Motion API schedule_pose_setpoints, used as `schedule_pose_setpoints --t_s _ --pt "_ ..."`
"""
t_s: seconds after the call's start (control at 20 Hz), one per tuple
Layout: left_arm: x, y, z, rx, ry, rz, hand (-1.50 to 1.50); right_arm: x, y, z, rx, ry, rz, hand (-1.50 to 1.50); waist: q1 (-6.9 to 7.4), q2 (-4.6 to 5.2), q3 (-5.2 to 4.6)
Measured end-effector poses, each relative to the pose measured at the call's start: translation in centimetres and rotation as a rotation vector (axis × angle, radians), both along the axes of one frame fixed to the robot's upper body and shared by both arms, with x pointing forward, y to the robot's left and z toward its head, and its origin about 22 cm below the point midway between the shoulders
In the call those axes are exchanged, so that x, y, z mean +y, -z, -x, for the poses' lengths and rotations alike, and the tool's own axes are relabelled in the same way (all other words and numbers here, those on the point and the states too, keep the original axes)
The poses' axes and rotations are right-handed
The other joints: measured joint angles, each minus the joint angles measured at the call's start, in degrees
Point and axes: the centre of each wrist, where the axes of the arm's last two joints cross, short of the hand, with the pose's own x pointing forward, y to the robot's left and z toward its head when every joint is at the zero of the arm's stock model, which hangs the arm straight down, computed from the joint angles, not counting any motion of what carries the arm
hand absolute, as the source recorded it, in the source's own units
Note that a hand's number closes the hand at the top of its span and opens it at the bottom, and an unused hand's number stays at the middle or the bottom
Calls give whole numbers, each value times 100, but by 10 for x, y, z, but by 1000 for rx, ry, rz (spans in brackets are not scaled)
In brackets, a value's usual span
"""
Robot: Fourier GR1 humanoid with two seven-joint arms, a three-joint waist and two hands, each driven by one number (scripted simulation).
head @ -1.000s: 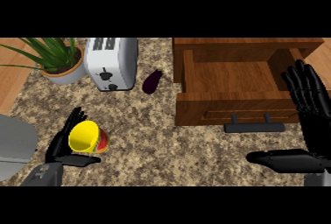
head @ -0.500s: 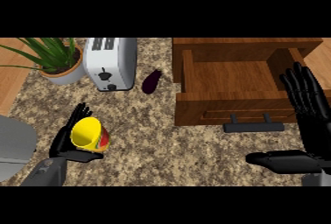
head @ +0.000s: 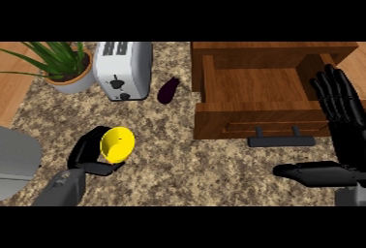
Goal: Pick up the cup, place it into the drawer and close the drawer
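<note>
Counter [head: 186,155]: speckled stone, spread across the frame.
Drawer [head: 250,118]: wooden, pulled open, upper right.
Right hand [head: 347,140]: rested at the right edge, fingers straight and spread.
Toaster [head: 123,69]: white, upper left.
Plant [head: 71,80]: potted, far upper left.
Left hand [head: 89,157]: lower left, fingers curled round the cup.
Cup [head: 117,144]: yellow, tilted, held lower left, well apart from the drawer.
Eggplant [head: 167,90]: laid beside the toaster.

The cup [head: 118,144] is yellow, the bench [head: 178,162] speckled tan and brown, the drawer [head: 243,121] reddish-brown wood, the toaster [head: 125,63] white, the eggplant [head: 167,90] dark purple.
</note>
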Motion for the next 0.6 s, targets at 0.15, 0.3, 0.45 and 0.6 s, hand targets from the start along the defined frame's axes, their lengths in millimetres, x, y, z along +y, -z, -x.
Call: schedule_pose_setpoints --t_s 0.15,0.3,0.45,0.6 --pt "-9 3 1 -8 4 41 150 4 3 1 4 2 6 -150 15 -5 1" --pt "-2 2 2 -35 -92 77 150 -1 4 3 4 1 10 -150 11 -4 2" --pt "1 3 4 -74 -233 112 150 -1 10 4 8 9 10 -150 23 -1 2" --pt "6 -2 2 -126 -329 106 150 -1 4 4 -4 11 17 -150 29 -8 6"
